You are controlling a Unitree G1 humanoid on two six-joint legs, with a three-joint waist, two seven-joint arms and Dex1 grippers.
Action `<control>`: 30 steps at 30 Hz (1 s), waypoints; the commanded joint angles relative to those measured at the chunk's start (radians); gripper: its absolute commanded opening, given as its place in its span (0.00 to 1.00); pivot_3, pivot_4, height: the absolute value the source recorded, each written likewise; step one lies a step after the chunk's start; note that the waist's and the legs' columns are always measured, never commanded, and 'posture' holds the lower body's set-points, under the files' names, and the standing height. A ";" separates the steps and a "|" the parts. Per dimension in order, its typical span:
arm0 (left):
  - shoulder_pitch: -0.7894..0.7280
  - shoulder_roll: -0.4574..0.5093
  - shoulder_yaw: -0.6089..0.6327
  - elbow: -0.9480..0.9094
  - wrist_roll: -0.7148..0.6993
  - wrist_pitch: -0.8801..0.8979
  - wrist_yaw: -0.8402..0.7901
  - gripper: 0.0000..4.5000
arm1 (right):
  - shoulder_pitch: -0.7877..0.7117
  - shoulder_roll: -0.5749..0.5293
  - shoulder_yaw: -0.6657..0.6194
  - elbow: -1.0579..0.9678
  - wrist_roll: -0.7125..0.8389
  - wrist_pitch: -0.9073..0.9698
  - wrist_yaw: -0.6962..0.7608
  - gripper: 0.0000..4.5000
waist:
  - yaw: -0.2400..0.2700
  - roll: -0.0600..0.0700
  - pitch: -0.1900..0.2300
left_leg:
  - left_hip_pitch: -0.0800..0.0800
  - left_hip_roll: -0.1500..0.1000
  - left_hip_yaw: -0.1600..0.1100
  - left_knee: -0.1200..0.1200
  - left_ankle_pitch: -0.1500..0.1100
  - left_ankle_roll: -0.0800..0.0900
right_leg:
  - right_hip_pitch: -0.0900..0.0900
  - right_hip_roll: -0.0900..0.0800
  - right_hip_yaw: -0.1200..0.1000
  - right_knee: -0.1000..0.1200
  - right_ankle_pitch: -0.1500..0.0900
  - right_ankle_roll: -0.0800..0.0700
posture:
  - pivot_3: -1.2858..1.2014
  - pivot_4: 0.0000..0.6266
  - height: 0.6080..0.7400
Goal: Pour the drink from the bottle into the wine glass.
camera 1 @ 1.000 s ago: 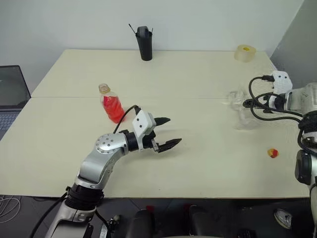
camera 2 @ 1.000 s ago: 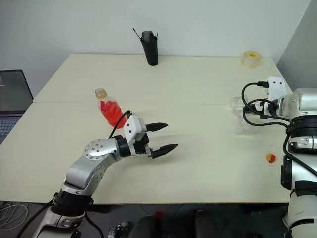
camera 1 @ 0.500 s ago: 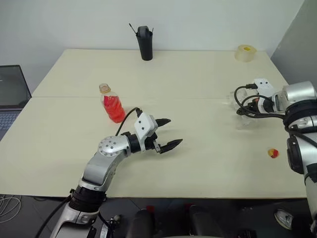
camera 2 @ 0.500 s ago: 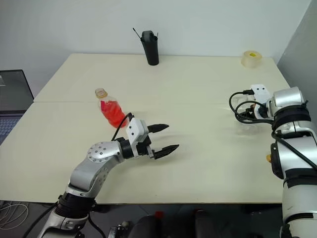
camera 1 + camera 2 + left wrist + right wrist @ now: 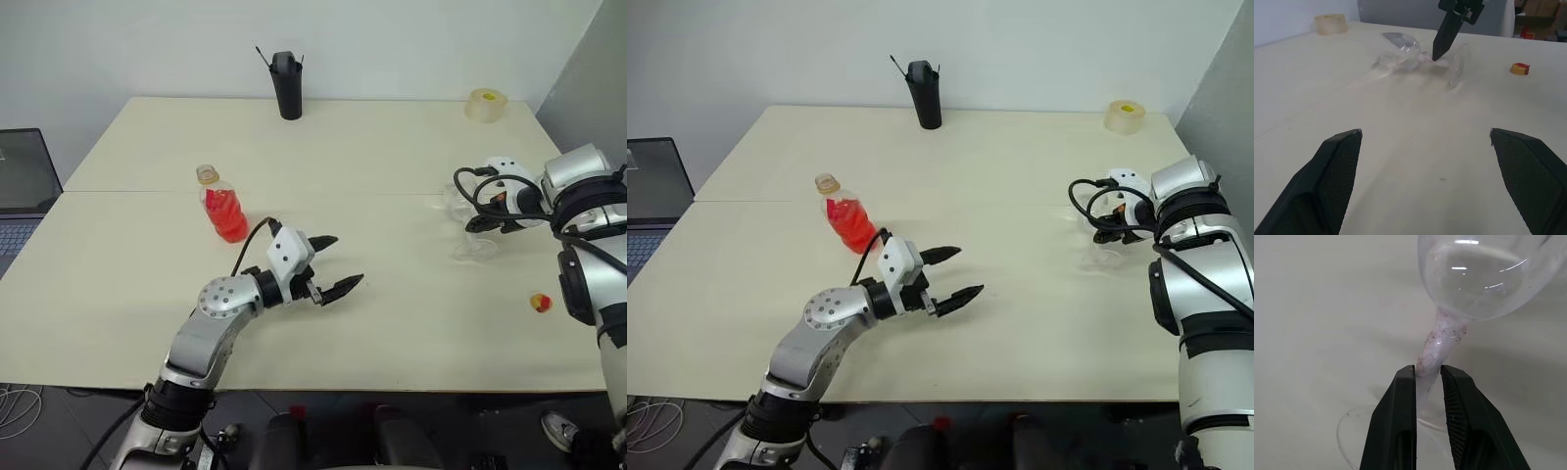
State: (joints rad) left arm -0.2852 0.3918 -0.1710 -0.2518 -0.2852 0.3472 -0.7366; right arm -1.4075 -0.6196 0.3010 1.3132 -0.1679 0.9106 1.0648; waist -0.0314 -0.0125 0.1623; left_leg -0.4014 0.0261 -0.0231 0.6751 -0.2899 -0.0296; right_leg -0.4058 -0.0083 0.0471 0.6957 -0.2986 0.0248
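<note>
Head cameras looked down across the worktop (image 5: 392, 147); the left wrist camera faced the wine glass (image 5: 1415, 58) from afar, while the right wrist camera sat close against it.

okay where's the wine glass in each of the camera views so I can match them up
Left eye view: wine glass, far right, at the right pincer.
Right eye view: far right.
Left wrist view: upper centre, tilted.
Right wrist view: its stem is clamped between the pincer's fingers.
Shared landmark: the yellow-red cap on the table nearby.
</note>
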 commanded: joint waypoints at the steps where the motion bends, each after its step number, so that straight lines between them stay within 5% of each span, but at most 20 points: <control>1: 0.010 -0.002 -0.007 -0.061 0.002 0.004 0.013 1.00 | -0.049 -0.016 0.038 0.011 -0.060 -0.051 0.067 0.23 | 0.000 0.000 0.000 | 0.000 0.000 0.000 0.000 0.000 0.000 | 0.000 0.000 0.000 0.000 0.000 0.000 | 0.52 0.24 1.00; 11: 0.027 0.009 -0.013 -0.070 0.013 0.009 0.017 1.00 | -0.064 0.014 -0.026 0.031 -0.064 -0.024 0.012 0.93 | 0.000 0.001 0.001 | 0.000 0.000 0.000 0.000 0.000 0.000 | 0.000 0.000 0.000 0.000 0.000 0.000 | 0.52 0.24 1.00; 19: 0.043 0.027 -0.005 -0.095 0.014 0.024 0.029 1.00 | -0.041 0.033 -0.206 0.036 0.021 -0.012 -0.240 0.93 | 0.000 0.001 0.001 | 0.000 0.000 0.000 0.000 0.000 0.000 | 0.000 0.000 0.000 0.001 0.000 0.000 | 0.52 0.24 1.00; 22: 0.049 0.041 -0.001 -0.112 0.011 0.033 0.030 1.00 | -0.031 0.044 -0.235 0.038 0.033 -0.012 -0.278 0.80 | 0.000 0.001 0.001 | 0.000 0.000 0.000 0.000 0.000 0.000 | 0.000 0.000 0.000 0.000 0.000 0.000 | 0.52 0.24 1.00; 30: 0.064 0.058 0.005 -0.148 0.006 0.060 0.041 1.00 | -0.001 0.050 -0.241 0.038 0.020 -0.030 -0.315 0.16 | 0.000 0.001 0.001 | 0.000 0.000 0.000 0.000 0.000 0.000 | 0.000 0.000 0.000 0.001 0.000 0.000 | 0.52 0.24 1.00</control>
State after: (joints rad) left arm -0.2217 0.4455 -0.1844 -0.3494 -0.2712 0.4090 -0.7041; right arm -1.4096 -0.5604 0.0621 1.3579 -0.1383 0.8956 0.7514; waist -0.0316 -0.0111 0.1631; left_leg -0.4016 0.0258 -0.0229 0.6751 -0.2897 -0.0299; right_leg -0.4059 -0.0085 0.0472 0.6961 -0.2986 0.0248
